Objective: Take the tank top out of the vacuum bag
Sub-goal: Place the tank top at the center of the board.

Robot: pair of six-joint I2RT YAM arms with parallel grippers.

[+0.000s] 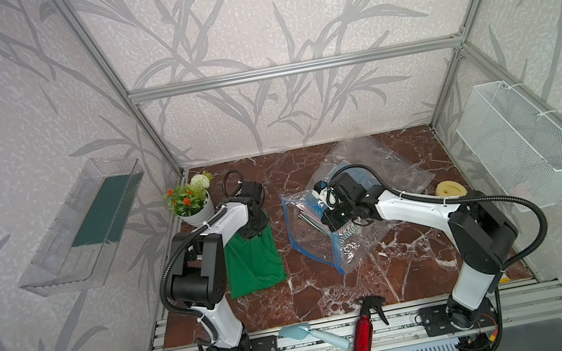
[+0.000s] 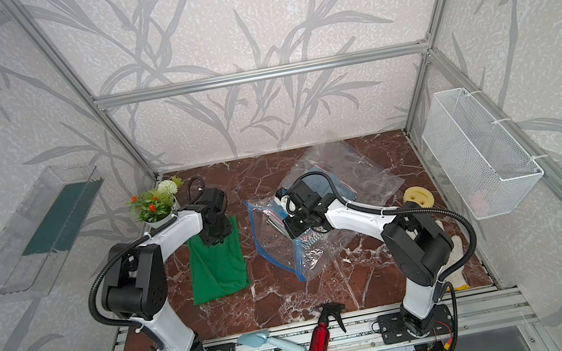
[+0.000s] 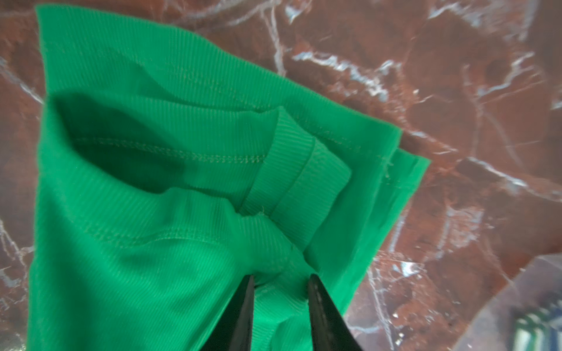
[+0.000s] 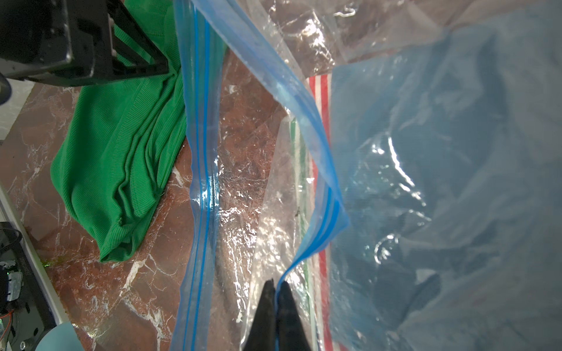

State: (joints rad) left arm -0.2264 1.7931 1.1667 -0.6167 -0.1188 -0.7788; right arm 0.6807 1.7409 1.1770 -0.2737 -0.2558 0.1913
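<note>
Inside 1 clear crinkly plastic vacuum bag, blurred blue cloth and striped items show; their number is unclear. The right gripper is clamped on the bag's blue zip strip. 1 green ribbed tank top lies outside, beside the bag. The left gripper stands narrowly parted astride a fabric ridge, apparently loose.

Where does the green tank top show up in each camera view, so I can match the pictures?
A top view: the tank top lies outside the vacuum bag, on the robot's left of it.
A top view: same place.
Left wrist: fills most of the picture, under the left pincer.
Right wrist: green folds beyond the bag's blue zip strip.
Shared landmark: the vacuum bag, in all four.
</note>
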